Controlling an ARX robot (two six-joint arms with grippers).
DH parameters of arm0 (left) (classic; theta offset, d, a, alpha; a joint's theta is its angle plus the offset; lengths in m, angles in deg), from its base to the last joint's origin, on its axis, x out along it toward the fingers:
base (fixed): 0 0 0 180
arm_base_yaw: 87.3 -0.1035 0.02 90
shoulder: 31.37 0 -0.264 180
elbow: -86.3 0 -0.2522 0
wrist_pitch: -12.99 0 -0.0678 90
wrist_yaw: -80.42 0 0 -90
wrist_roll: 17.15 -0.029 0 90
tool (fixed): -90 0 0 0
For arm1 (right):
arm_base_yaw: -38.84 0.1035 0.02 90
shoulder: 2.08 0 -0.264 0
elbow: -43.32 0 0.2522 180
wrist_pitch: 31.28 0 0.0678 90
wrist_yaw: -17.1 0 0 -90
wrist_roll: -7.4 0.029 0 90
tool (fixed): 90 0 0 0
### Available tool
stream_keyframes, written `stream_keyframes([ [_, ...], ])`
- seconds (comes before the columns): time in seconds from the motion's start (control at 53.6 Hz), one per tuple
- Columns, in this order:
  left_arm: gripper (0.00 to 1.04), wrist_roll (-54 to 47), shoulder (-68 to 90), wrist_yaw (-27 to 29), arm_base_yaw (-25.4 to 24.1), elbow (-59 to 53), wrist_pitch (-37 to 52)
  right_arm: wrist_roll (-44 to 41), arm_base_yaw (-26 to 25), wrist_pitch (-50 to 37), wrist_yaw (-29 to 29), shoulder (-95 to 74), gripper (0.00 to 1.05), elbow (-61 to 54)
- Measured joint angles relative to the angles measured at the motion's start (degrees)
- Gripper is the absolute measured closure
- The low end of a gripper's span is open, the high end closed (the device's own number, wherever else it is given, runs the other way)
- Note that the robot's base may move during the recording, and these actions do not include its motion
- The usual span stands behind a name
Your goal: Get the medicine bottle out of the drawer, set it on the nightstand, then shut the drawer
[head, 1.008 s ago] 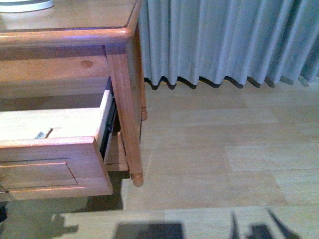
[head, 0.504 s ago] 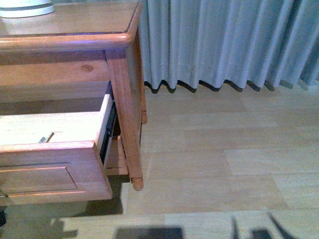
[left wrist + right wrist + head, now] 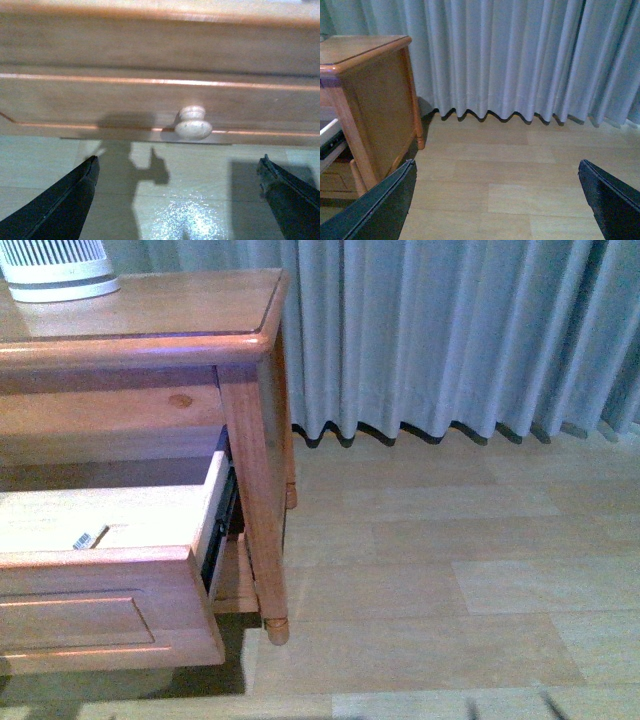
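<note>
the honey-brown wooden nightstand (image 3: 250,440) with a rounded-edge top stands at the left of the front view, on a pale plank floor (image 3: 430,570) and in front of a grey-blue pleated curtain (image 3: 450,330) that hangs to the floor. its honey-brown panelled drawer (image 3: 110,615) is pulled well out, showing a pale bare-wood interior. on the drawer's floor, near the front wall, lies a small pale item with a dark-striped label (image 3: 88,538). it is too small to tell whether this is the medicine bottle, and no other bottle shows in any view. on the nightstand top, at its far left, stands the base of a white vertically slatted cylinder device (image 3: 58,265), cut off by the frame. in the left wrist view the left hand (image 3: 177,162) is spread wide open and holds nothing. its two dark fingers (image 3: 60,200) sit at either side, above the glossy floor. it faces the drawer's panelled front, with the round pale wooden knob (image 3: 193,123) lined up between the fingers but clearly apart from them. the hand's shadow falls on the floor and the lower edge of the front. in the right wrist view the right hand (image 3: 497,167) is also wide open and empty, its dark fingers (image 3: 375,205) framing bare floor and curtain, with the nightstand's side panel off to one side, well apart from it.
</note>
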Motion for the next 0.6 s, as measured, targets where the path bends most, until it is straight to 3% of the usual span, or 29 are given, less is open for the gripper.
stream_keyframes([
  [0.355,0.07,2.25,-41.68,-6.71,-0.52,5.42,-38.60,0.00,0.00,0.00,0.00,0.00,0.07,0.00],
  [0.504,0.07,6.10,-58.29,-8.74,2.93,8.90,-53.29,0.02,0.00,0.00,0.02,0.00,0.07,0.00],
  [0.56,0.07,8.11,-66.66,-7.54,7.23,9.79,-59.49,0.00,0.00,0.00,0.02,0.00,0.07,0.00],
  [0.597,0.13,8.02,-71.87,0.26,11.23,8.94,-59.39,0.00,0.00,0.00,0.00,0.00,0.07,0.00],
])
